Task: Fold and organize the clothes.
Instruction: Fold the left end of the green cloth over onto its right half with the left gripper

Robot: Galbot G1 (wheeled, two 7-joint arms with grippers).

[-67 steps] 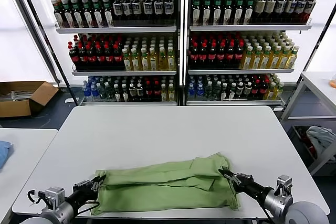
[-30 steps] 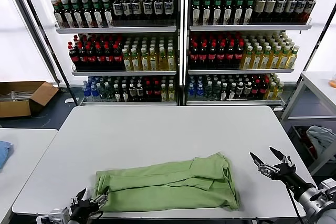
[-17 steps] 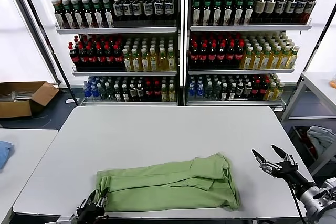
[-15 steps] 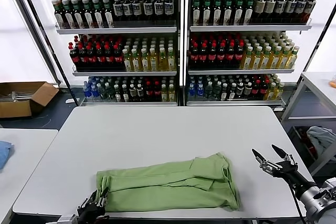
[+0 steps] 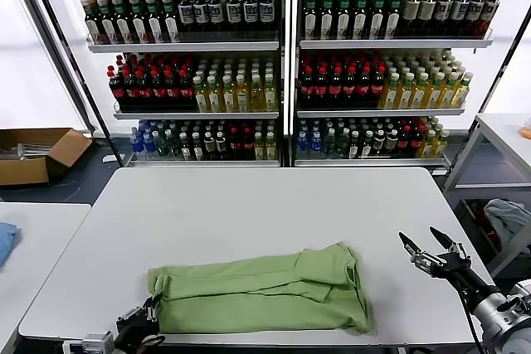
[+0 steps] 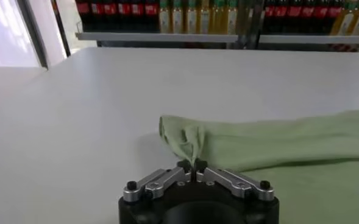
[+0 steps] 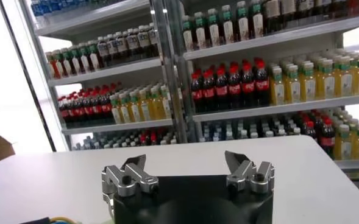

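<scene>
Polo shirt (image 5: 261, 292), folded into a long green band, lies along the white table's (image 5: 249, 205) near edge. Left gripper (image 6: 192, 165) pinches its left corner, fingers closed. Right gripper (image 5: 426, 248) hovers spread, empty, beside it. Bottle shelves (image 5: 282, 64) stand behind.

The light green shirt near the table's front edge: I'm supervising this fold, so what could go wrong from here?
1. The left tool is shut on a pinch of the light green soft-fabric shirt; pulling may drag it off the white table, since it lies near the front edge.
2. The right tool hangs open, apart from the shirt, so a one-sided pull could undo the folds.
</scene>
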